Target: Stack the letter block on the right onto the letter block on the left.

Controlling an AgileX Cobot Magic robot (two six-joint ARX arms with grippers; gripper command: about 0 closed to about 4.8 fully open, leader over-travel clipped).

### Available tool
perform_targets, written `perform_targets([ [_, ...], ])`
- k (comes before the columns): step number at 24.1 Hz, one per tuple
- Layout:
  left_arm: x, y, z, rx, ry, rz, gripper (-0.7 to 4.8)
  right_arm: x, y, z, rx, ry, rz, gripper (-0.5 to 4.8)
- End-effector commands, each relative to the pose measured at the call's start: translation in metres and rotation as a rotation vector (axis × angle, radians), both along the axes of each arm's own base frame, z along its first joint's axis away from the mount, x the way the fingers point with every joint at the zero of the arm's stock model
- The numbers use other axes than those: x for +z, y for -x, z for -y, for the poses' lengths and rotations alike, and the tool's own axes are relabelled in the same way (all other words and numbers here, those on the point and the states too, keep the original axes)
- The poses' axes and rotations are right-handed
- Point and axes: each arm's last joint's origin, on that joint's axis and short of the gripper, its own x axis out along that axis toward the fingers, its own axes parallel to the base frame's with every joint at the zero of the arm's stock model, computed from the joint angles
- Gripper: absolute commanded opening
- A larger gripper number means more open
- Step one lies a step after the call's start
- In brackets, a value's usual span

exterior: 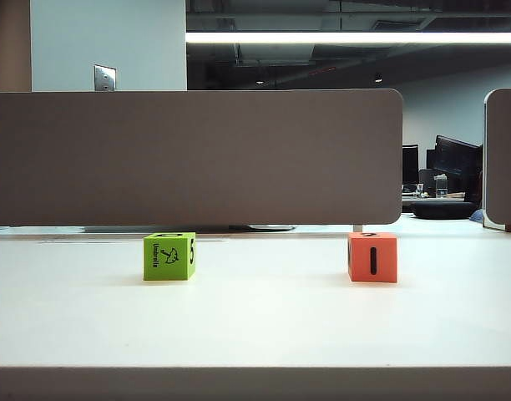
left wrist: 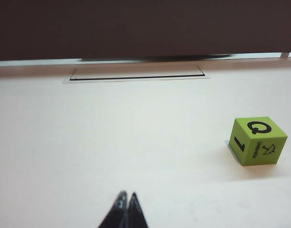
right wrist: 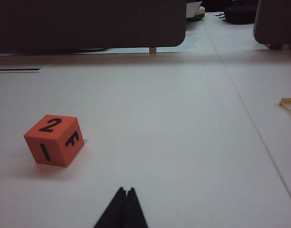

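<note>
A green letter block [exterior: 169,256] with an umbrella picture stands on the left of the white table; the left wrist view shows the green block [left wrist: 257,140] too. An orange letter block [exterior: 372,257] stands on the right, and the right wrist view shows this orange block [right wrist: 54,140] with a 2, an F and an I on it. My left gripper [left wrist: 127,194] is shut and empty, well short of the green block. My right gripper [right wrist: 125,190] is shut and empty, short of the orange block. Neither arm appears in the exterior view.
A tall grey partition [exterior: 197,157] runs along the table's far edge, with a second panel [exterior: 504,159] at the far right. A rectangular cover plate outline [left wrist: 136,73] lies in the table near the partition. A pale wooden piece [right wrist: 289,102] lies off to one side of the right gripper.
</note>
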Motion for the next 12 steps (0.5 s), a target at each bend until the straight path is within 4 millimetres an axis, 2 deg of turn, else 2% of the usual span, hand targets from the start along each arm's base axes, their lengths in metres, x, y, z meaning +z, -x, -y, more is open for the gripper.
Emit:
perform_targets([
  [1, 0.001, 0.0, 0.0, -0.006, 0.009, 0.002, -0.06, 0.0, 0.0, 0.0, -0.015, 0.002, 0.018, -0.04],
  [7, 0.001, 0.0, 0.0, -0.006, 0.015, 0.002, -0.06, 0.001, 0.0, 0.0, -0.013, 0.001, 0.021, -0.04],
  [10, 0.012, 0.002, 0.0, 0.004, 0.077, 0.034, -0.05, 0.009, 0.0, 0.0, -0.011, -0.016, 0.077, -0.04],
  [12, 0.026, 0.005, -0.001, 0.047, 0.143, 0.065, -0.06, 0.025, 0.002, 0.001, -0.044, -0.1, 0.156, -0.04],
])
